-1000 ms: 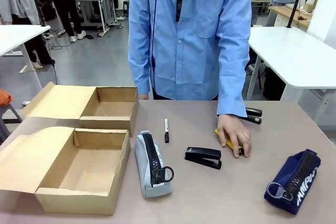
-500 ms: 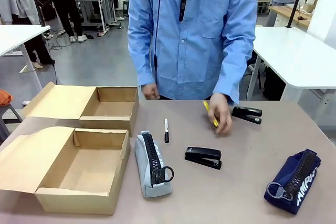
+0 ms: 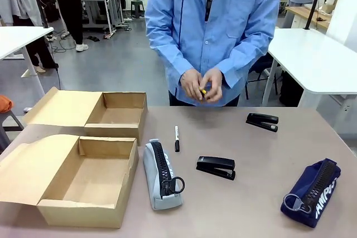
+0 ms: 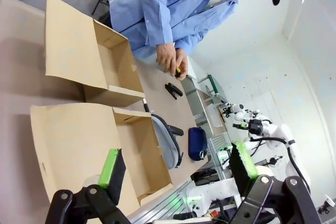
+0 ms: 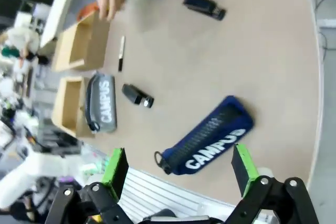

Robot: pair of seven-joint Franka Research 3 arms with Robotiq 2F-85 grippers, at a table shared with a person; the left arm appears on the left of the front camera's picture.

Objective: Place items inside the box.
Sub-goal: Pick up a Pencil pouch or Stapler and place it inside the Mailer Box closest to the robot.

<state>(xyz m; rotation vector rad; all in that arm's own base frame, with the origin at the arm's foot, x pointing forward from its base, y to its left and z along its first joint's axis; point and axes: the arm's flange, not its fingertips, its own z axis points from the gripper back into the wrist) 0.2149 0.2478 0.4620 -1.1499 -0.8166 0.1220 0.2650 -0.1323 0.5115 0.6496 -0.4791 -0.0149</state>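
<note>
Two open cardboard boxes stand at the table's left, a near one point(image 3: 78, 213) and a far one point(image 3: 114, 116). On the table lie a grey pencil case point(image 3: 162, 174), a black pen point(image 3: 177, 137), a black stapler point(image 3: 216, 166), a second stapler point(image 3: 262, 121) and a navy pencil case point(image 3: 311, 192). The person holds a yellow utility knife point(image 3: 204, 91) in both hands at the waist. My left gripper point(image 4: 177, 163) hangs open above the near box point(image 4: 68, 140). High above the navy case point(image 5: 210, 137), my right gripper point(image 5: 178, 165) is open and holds nothing.
The person stands at the table's far edge, hands point(image 3: 202, 86) off the surface. From the right wrist I see the grey case point(image 5: 102, 103), pen point(image 5: 121, 53), both staplers point(image 5: 137, 95) point(image 5: 205, 7) and the table's edge point(image 5: 315, 77). Bare tabletop lies between the items.
The person's hand picked the yellow utility knife up from the table's right middle and brought it to the waist, where both hands now hold it. Everything else stayed put.
</note>
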